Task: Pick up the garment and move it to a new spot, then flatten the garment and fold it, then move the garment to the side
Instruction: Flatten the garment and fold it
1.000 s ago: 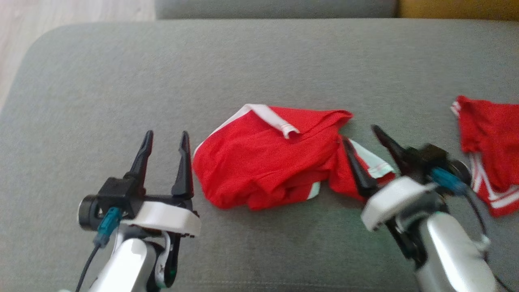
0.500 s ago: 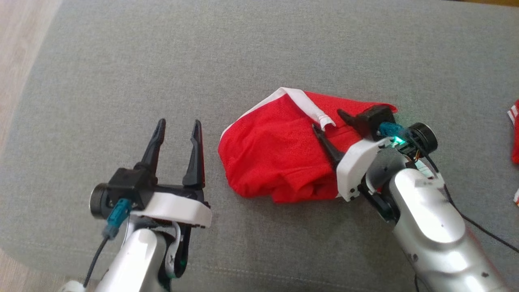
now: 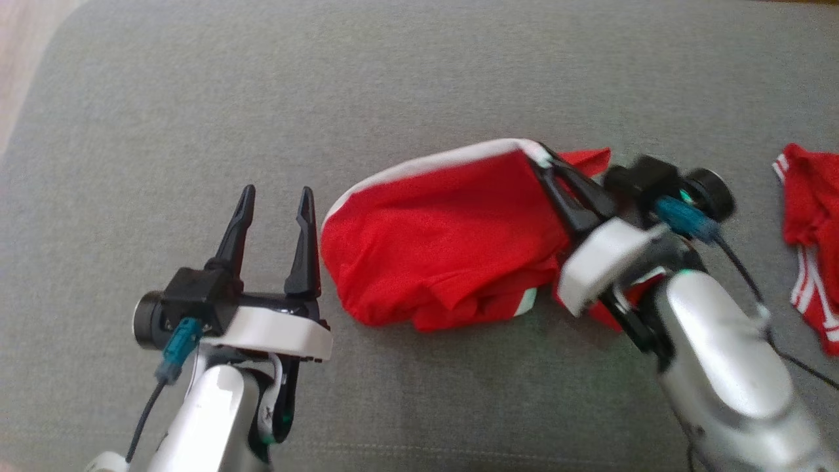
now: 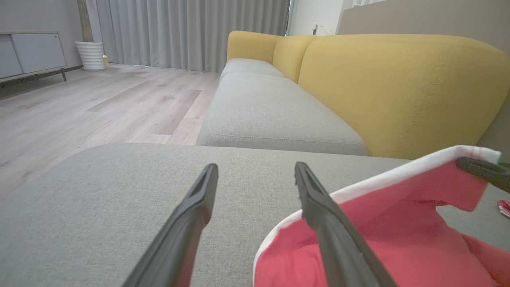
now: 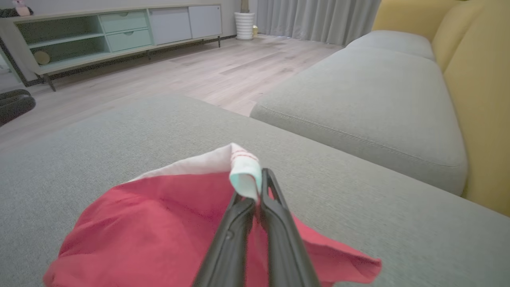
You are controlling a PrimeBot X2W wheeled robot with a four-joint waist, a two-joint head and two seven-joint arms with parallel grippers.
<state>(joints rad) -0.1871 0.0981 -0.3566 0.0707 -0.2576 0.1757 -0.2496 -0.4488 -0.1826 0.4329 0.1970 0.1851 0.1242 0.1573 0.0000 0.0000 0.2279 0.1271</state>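
Gripping is being done by the right gripper [image 3: 549, 164] alone. Its jaws are being held clamped on the white hem band [image 5: 244, 175] of the red garment [image 3: 439, 242], whose pinched corner is being held up while the bulk is lying crumpled on the grey seat cushion [image 3: 196, 98] between the two arms. The left gripper [image 3: 276, 191] is being held spread and empty just beside the garment's left edge. By the look of it, the pick-up is being attempted on a thin bite of trim, so a slip is being risked once the hanging weight is taken. The cloth could also be dragged against the left gripper's near finger and bunched further, making flattening harder. A second red garment [image 3: 809, 216] is lying apart to the right and could be snagged by a carry swung that way. The band doubled over at the closed fingertips is being shown plainly by the right wrist view, where the head view is blurred. The yellow sofa back [image 4: 398, 87] is being shown by the left wrist view, and the arms' spacing by the head view.
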